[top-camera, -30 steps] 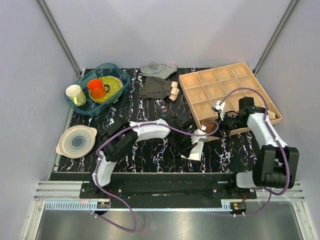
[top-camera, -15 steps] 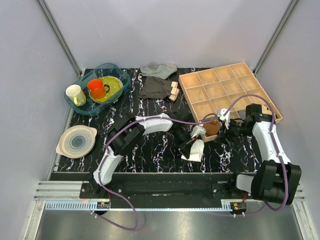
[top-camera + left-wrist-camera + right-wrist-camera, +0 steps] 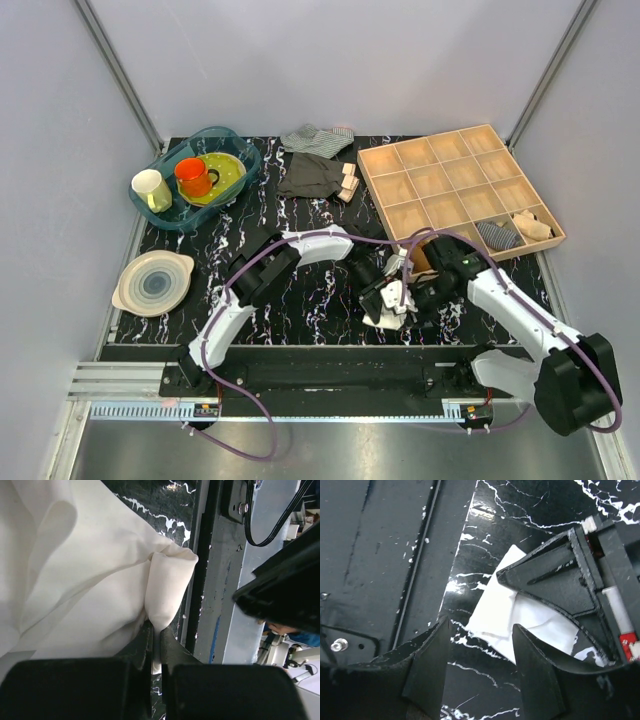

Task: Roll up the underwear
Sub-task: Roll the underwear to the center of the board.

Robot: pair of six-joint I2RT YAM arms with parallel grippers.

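**Left hand pinching the underwear, right hand open beside it**

From above, the underwear (image 3: 388,303) is lying on the bench (image 3: 320,305) near the front edge, between your left hand (image 3: 372,285) and right hand (image 3: 420,295). At the left wrist, your left hand (image 3: 155,637) is clamping a fold of the underwear (image 3: 90,580). At the right wrist, your right hand (image 3: 480,630) is standing open and empty, and the underwear's (image 3: 492,612) free corner is lying just ahead.

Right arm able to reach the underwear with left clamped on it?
Likely yes: the right gripper is open and the underwear has a bare corner right ahead of it; the left gripper pinches a fold elsewhere, leaving that corner free.
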